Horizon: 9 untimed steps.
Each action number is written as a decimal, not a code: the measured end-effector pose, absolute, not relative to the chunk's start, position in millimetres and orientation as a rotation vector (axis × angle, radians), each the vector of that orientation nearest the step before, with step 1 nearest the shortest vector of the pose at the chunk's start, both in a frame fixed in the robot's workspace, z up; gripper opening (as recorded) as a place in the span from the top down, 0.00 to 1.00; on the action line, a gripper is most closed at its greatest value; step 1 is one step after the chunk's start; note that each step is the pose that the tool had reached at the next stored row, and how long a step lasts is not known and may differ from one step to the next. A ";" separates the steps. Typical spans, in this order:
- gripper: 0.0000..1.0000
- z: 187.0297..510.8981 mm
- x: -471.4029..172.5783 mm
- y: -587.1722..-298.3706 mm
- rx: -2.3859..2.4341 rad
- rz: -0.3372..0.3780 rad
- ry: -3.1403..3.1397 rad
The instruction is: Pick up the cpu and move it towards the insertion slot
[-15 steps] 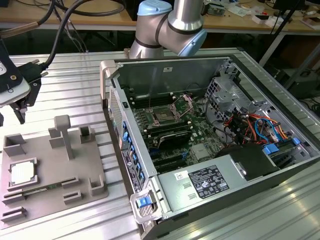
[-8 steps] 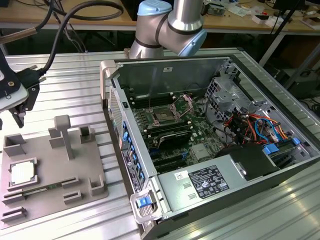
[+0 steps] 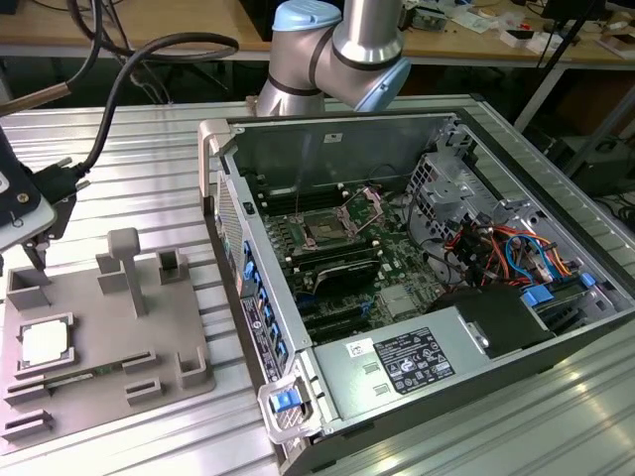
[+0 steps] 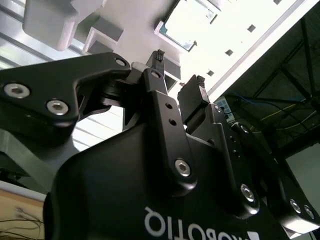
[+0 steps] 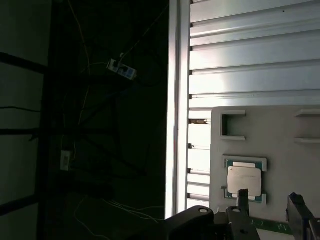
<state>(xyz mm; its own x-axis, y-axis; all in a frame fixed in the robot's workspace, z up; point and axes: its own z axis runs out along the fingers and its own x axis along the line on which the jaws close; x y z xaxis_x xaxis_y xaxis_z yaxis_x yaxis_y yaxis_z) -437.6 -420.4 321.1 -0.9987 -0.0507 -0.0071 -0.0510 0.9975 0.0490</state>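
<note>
The cpu (image 3: 45, 342), a flat silvery square, lies in its recess on the grey tray (image 3: 169, 327) at the exterior view's left. In both wrist views it is seen beyond the fingertips: cpu (image 5: 244, 180), cpu (image 4: 187, 22). My gripper (image 3: 38, 258) hangs a little above the tray, just behind the cpu, not touching it. Its black fingers (image 4: 159, 57) stand apart with nothing between them, so the gripper (image 4: 179, 67) (image 5: 268, 196) is open. The insertion slot (image 3: 325, 230) sits on the motherboard inside the opened computer case, its metal load plate (image 3: 363, 203) raised.
The computer case (image 3: 417, 297) lies on its side to the exterior view's right, its near wall (image 3: 248, 288) between tray and socket. Raised blocks (image 3: 127, 268) stand on the tray. A cable (image 3: 149, 55) runs to the wrist. The ribbed table's edge (image 5: 177, 100) borders a dark drop.
</note>
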 end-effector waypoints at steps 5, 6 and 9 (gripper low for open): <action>0.58 311.9 -439.9 -425.6 -0.111 0.084 3.133; 0.58 310.1 -440.0 -426.6 -0.112 0.084 3.133; 0.52 304.4 -440.3 -430.3 -0.116 0.085 3.133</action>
